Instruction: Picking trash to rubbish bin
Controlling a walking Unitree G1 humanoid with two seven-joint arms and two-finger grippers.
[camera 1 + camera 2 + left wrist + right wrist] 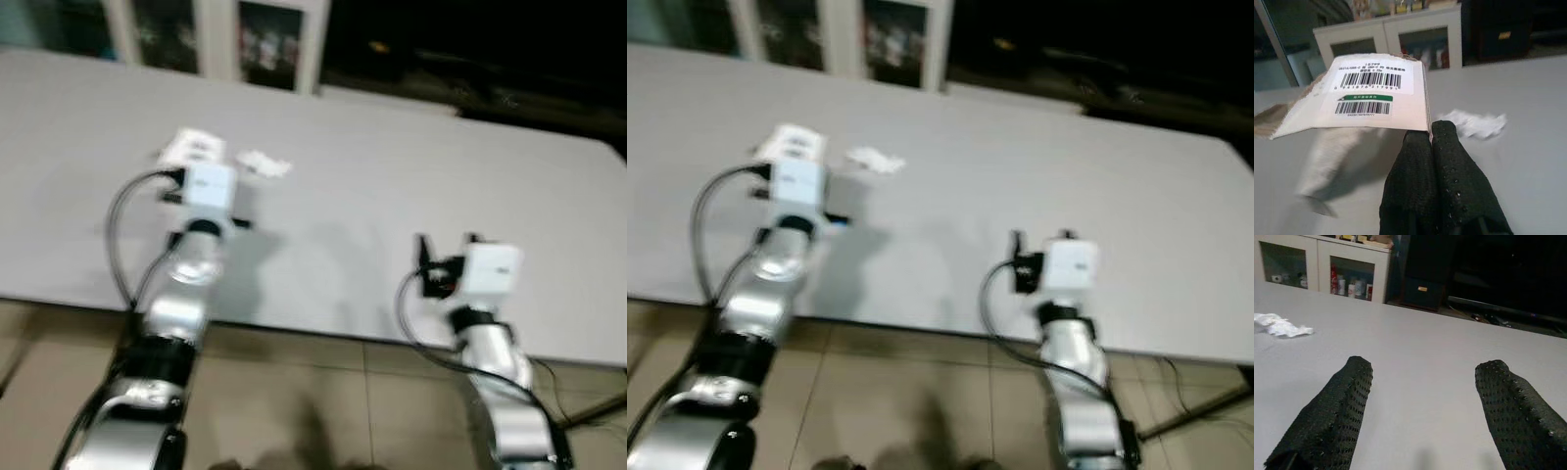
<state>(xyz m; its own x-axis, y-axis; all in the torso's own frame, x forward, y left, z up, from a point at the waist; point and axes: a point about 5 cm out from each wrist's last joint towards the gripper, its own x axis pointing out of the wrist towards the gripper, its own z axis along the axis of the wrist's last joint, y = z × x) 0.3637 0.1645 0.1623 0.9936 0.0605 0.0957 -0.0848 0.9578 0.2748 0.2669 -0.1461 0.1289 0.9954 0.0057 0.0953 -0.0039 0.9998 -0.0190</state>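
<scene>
The left claw (1430, 134) pinches a torn barcode card (1359, 95) just above the desk (411, 176), crumpled paper (263, 164) beside it, so it should keep squeezing while lifting straight up; the right claw (1422, 406) gapes wide, empty.

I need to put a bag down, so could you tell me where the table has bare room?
The table is bare from the crumpled paper across to its right edge, around the open right pincer. It is crowded near the left pincer, which grips a barcode-labelled card.

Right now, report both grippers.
Left gripper: shut on the card packet, off the table.
Right gripper: open, holding nothing.
</scene>
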